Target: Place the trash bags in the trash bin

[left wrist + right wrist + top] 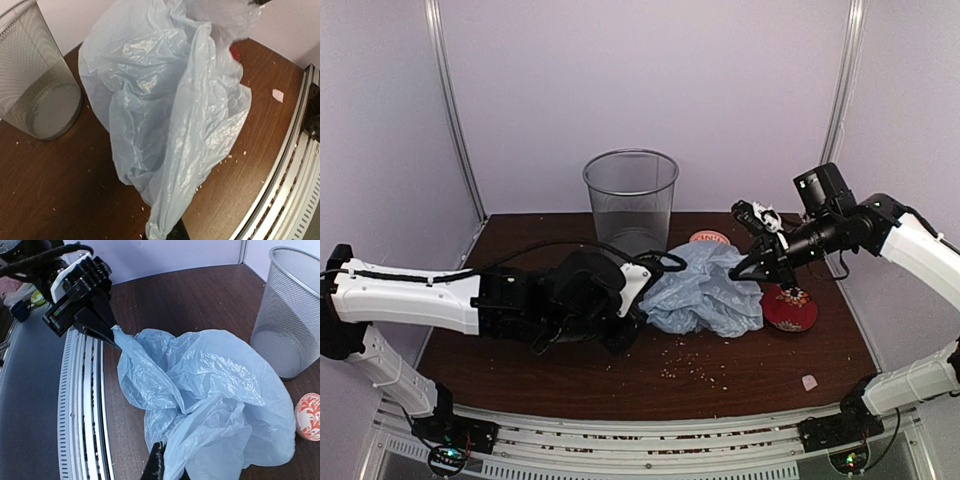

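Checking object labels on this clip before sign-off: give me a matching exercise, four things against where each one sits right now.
Things:
1. trash bag
2. trash bin
3. red dish
4. pink scrap

Places:
a. upright at the back of the table
b. flat on the table, right of the bag, near the right hand
c. loose near the front right corner
d. bunched mid-table, pinched by the right hand and the left hand

Pairs: 1-d, 2-a, 3-b, 4-c
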You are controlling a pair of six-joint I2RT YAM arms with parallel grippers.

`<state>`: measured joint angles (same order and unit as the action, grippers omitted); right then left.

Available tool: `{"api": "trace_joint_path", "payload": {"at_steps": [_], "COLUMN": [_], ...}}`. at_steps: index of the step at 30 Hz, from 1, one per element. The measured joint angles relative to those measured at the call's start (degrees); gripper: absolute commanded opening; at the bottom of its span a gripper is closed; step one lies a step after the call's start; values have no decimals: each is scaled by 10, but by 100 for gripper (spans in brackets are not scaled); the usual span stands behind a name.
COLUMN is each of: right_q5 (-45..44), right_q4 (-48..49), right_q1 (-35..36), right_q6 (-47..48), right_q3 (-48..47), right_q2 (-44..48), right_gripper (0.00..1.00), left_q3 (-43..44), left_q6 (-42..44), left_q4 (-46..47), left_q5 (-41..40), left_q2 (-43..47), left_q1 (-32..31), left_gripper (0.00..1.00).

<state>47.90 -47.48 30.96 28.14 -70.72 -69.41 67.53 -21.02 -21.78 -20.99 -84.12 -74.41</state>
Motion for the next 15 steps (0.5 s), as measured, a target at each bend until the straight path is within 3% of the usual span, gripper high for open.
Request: {"api": "trace_joint_path", "payload": {"at_steps": [1, 2, 3, 6, 10, 15], "right_q5": [-3, -6, -9, -2, 60, 115], "right_q4": [10, 21, 41, 100, 206, 336], "right_q1": [-3, -6, -15, -53, -121, -135], "right_q6": [-11, -26, -47, -112, -234, -363], "right_q3": [-11, -21, -35, -64, -66, -6], "right_q2": [-2, -2, -2, -2, -7, -6], "right_gripper": [0, 0, 0, 0, 0, 0], "left_q3": [7, 31, 54, 126, 143, 2], "left_q6": [2, 6, 11, 25, 23, -15], "left_q4": [0, -13, -19, -29, -27, 37], "left_q5": [-3, -3, -3, -11, -35, -46], "left_q2": [-2, -5, -8, -10, 6, 90], "left_q1": [2, 8, 15, 46, 85, 116], "left_gripper": [4, 15, 38, 65, 80, 92]}}
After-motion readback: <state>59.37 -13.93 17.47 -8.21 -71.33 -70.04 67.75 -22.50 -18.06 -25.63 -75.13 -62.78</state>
